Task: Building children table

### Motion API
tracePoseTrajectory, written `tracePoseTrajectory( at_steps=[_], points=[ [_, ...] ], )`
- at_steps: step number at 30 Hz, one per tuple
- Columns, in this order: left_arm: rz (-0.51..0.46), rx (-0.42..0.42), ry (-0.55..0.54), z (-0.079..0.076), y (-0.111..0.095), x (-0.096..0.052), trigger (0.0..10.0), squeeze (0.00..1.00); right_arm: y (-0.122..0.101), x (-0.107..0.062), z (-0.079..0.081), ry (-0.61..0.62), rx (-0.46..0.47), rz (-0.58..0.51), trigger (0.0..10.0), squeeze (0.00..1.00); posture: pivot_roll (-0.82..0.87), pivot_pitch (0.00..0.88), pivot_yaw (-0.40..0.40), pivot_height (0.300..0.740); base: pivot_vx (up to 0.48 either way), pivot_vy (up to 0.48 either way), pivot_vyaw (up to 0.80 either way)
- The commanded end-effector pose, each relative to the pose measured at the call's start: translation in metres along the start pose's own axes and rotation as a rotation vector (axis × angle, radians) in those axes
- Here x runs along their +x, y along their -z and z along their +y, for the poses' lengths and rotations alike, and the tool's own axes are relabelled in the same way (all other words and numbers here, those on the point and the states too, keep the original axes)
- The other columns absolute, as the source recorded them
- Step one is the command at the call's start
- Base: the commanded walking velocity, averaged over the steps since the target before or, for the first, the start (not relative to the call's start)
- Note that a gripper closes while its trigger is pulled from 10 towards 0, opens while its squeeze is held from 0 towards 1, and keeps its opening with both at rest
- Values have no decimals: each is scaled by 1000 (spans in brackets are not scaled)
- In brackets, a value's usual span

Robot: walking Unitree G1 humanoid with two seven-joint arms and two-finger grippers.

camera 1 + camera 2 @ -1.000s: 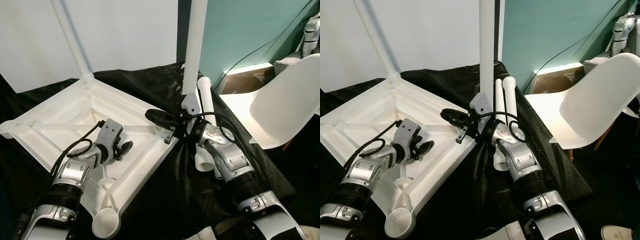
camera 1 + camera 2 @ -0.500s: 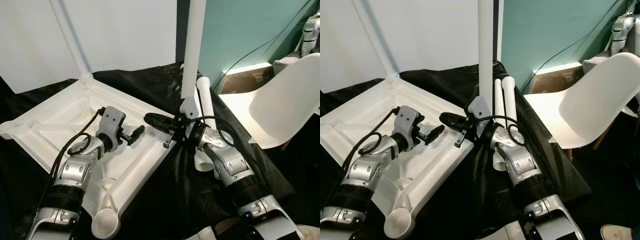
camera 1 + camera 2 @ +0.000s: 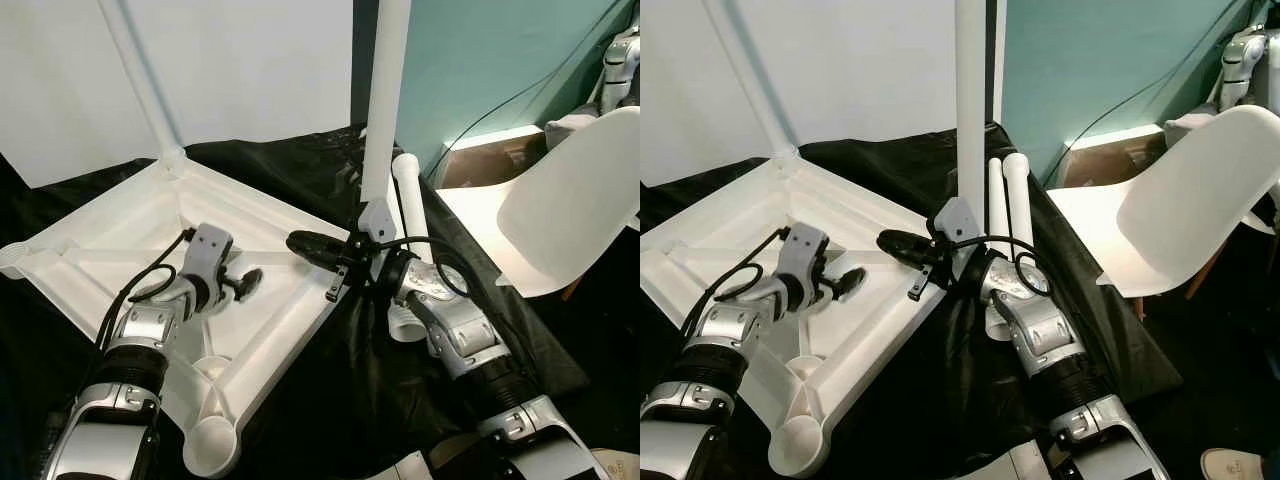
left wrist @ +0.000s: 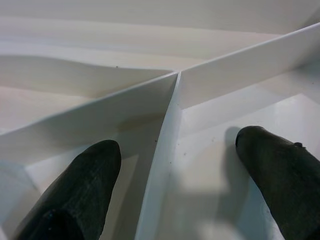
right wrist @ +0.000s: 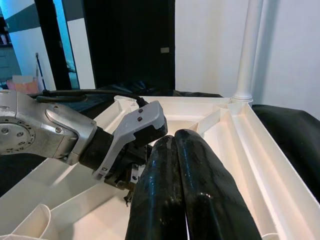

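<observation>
The upturned white tabletop (image 3: 130, 235) lies on a black sheet (image 3: 330, 390), its ribbed underside facing up; this is the landmark for everything else. Its far-left corner socket is cut off at the frame edge, and the near corner socket (image 3: 210, 445) stands open as an empty round cup.

Beyond the tabletop's right-hand edge stands a white chair (image 3: 560, 215), its shell running out of the picture and its legs mostly hidden. A brown cardboard box (image 3: 495, 160) sits behind it, partly covered by the chair seat.

Two white legs rise from the tabletop: one from the far corner (image 3: 140, 85), leaning and cut off at the top, and one upright leg (image 3: 385, 100) at the right-hand corner, its foot hidden behind a grey bracket and black cable. More loose white legs (image 3: 1012, 205) lie on the sheet just beside that corner, their middles hidden behind the right arm.

The right gripper (image 3: 305, 243) reaches in over the tabletop's right-hand edge — its two black fingers (image 5: 195, 185) pressed together with nothing between them, and whether they touch the plastic cannot be told.

The left gripper (image 3: 245, 282) is inside the tabletop, near the middle ribs. Its fingers (image 4: 87, 172) are spread, one on each side of a thin white rib (image 4: 160, 155) — straddling it, not pinching it. Fingertip contact with the floor of the tray is hard to make out.
</observation>
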State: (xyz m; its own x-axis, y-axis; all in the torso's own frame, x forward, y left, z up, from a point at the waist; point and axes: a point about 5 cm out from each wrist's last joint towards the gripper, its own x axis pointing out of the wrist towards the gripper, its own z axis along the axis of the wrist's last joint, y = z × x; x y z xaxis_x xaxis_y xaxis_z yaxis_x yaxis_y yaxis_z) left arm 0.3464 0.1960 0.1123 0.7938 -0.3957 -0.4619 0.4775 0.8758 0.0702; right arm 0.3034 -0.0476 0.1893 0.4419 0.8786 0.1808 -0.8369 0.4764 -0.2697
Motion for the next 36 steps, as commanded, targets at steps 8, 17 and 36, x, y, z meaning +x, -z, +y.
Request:
tracePoseTrajectory(
  at_steps=[8,17,36],
  points=[
    [113,5,-280,12,22,-3,0,0,-2,0,2,-3,-11,5,10000,0,-39,0,50,740,0,0,0],
    [-9,-172,-299,6,9,7,0,0,-2,1,4,-3,-16,5,10000,0,-36,0,53,740,0,0,0],
    [-88,-330,-706,24,8,-1,0,0,-1,0,4,5,-19,11,10000,0,-36,0,57,740,0,0,0]
  ],
)
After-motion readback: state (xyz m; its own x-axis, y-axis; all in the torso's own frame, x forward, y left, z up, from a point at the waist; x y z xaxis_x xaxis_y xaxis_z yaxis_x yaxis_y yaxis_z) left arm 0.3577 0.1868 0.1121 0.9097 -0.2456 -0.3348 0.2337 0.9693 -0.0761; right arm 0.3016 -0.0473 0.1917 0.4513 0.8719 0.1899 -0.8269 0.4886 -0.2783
